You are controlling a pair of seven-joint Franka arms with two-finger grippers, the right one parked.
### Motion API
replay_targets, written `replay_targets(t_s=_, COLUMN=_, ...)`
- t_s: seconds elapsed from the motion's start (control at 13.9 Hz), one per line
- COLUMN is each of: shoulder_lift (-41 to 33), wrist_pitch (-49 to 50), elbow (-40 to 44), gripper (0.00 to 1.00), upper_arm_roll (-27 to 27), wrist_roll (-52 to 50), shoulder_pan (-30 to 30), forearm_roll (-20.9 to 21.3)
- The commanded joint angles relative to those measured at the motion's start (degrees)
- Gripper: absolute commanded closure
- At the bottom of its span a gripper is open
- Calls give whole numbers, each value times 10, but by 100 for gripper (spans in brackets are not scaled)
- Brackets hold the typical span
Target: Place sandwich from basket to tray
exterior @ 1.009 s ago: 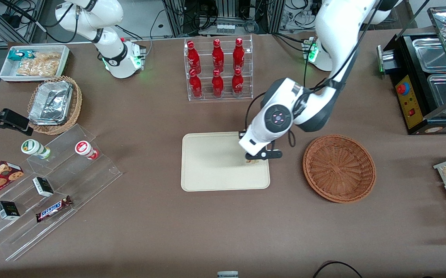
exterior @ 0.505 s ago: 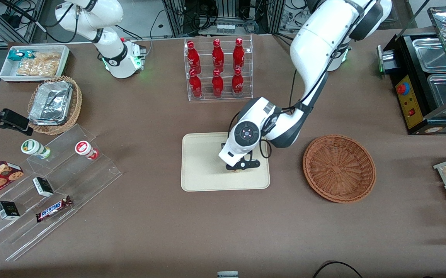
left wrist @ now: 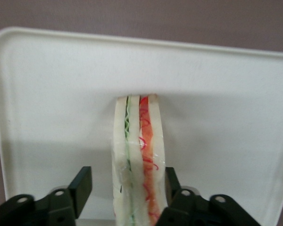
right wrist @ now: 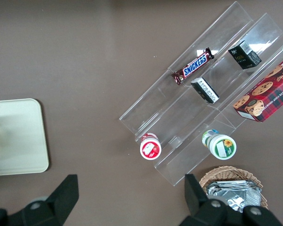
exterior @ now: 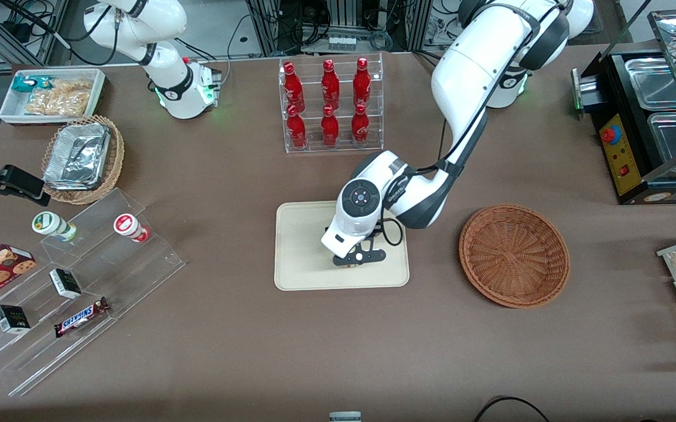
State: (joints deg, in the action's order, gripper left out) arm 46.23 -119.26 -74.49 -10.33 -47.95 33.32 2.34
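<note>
The sandwich (left wrist: 139, 155), white bread with a green and a red-orange filling layer, stands on edge on the cream tray (left wrist: 61, 75). My left gripper (left wrist: 128, 188) is open around it: one finger (left wrist: 82, 183) stands clear of the bread with a gap, and the other finger (left wrist: 172, 179) is right at the bread's side. From the front, the gripper (exterior: 354, 259) is low over the tray (exterior: 303, 246), around its middle, and hides nearly all of the sandwich. The reddish-brown basket (exterior: 514, 255) lies empty beside the tray, toward the working arm's end.
A clear rack of red bottles (exterior: 331, 105) stands farther from the camera than the tray. Toward the parked arm's end are an acrylic stepped shelf with snacks (exterior: 80, 275), a wicker basket of foil trays (exterior: 83, 158) and a white bin (exterior: 51, 94). A black appliance (exterior: 648, 129) stands at the working arm's end.
The gripper has travelled from the tray's edge nearest the basket to the tray's middle, a little nearer the camera, carrying the sandwich with it.
</note>
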Motion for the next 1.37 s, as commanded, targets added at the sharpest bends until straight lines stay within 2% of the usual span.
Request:
replay_targets(t_s=0.0, shoulder_lift=-52, wrist_pitch=32, elbow=2, gripper=0, upper_arm_roll=34, wrist_roll=-12, shoulder_pan=7, forearm_roll=13)
replay_targets(t_s=0.22, shoulder_lift=-140, wrist_pitch=126, elbow=-11, gripper=0, upper_arm_roll=59, wrist_roll=4, shoulder_pan=-18, forearm_roll=12)
replay_targets(t_s=0.58, shoulder_lift=-272, wrist_pitch=269, elbow=-77, gripper=0, upper_arm_roll=59, wrist_roll=158, shoulder_pan=-113, forearm_roll=11)
replay_targets(t_s=0.86, shoulder_lift=-340, wrist_pitch=372, elbow=-78, gripper=0, upper_arm_roll=59, wrist_roll=305, shoulder_pan=-205, forearm_roll=9)
replay_targets(t_s=1.15, shoulder_lift=-409, wrist_pitch=460, elbow=-90, gripper=0, upper_arm_roll=80, wrist_roll=320, shoulder_pan=-233, forearm_roll=13)
replay_targets(t_s=1.3, shoulder_lift=-457, wrist_pitch=462, elbow=-133, gripper=0, upper_arm_roll=81, wrist_roll=330, shoulder_pan=-239, forearm_roll=14)
